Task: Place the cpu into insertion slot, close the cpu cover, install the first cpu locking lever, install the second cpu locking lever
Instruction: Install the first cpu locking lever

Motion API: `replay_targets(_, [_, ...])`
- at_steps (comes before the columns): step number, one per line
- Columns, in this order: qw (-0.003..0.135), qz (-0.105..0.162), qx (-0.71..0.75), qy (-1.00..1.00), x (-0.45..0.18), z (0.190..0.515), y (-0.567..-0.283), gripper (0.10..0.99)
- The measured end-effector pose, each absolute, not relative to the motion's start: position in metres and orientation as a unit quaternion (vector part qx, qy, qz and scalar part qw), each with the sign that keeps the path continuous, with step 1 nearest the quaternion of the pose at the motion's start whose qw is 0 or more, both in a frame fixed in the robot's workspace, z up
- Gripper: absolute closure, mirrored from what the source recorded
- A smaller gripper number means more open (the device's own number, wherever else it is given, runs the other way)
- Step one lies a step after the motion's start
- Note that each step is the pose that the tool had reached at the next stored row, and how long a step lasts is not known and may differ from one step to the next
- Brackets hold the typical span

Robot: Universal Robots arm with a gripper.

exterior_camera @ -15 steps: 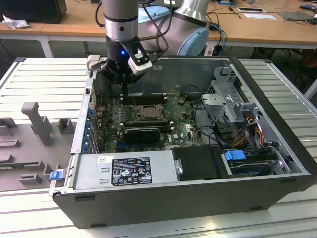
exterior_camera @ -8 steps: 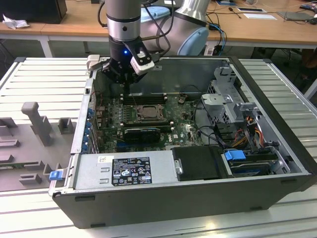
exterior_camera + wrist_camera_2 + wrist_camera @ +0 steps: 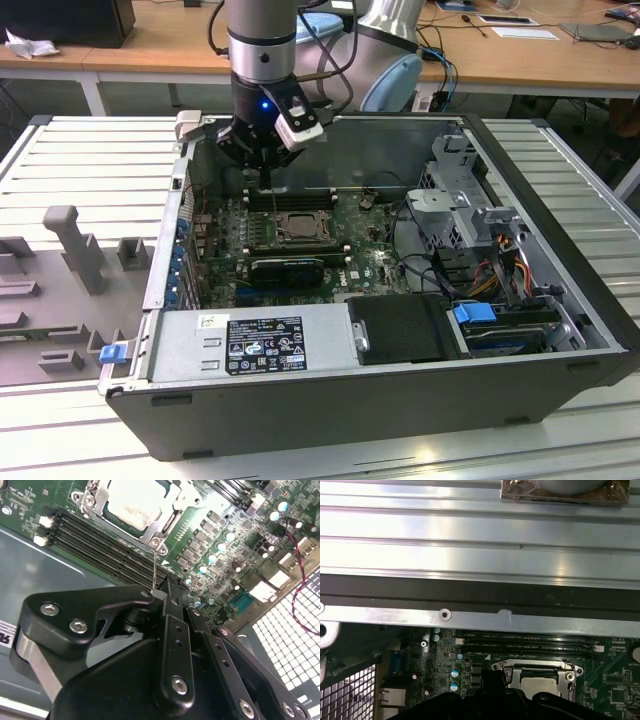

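Note:
The cpu (image 3: 135, 502) lies flat in the insertion slot (image 3: 272, 238) on the green board, pale metal top up. The grey cpu cover (image 3: 172, 510) is down around the chip, which shows through its window. A thin wire locking lever (image 3: 154, 567) rises from the socket's corner into my gripper (image 3: 159, 597), which is shut on its free end. In the exterior view my gripper (image 3: 262, 172) hangs just behind the socket, near the case's back wall. The first wrist view has the cpu (image 3: 540, 683) and cover (image 3: 535, 665) beyond the gripper (image 3: 495, 680).
Long black memory slots (image 3: 100, 542) run between the socket and the case wall (image 3: 470, 595). A black card (image 3: 287, 268) sits in front of the socket. The power supply (image 3: 250, 345), drive cage (image 3: 460, 200) and red-black cables (image 3: 300, 565) crowd the case.

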State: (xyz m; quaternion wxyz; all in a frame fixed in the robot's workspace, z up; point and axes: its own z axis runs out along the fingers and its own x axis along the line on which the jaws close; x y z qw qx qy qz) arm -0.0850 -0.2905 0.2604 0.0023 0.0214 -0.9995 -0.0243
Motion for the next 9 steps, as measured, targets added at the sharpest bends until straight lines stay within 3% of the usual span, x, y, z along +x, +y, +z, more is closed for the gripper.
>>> replay_targets(9, [0.002,-0.024,0.021,-0.999,-0.0785,0.2604,-0.2905,0.98])
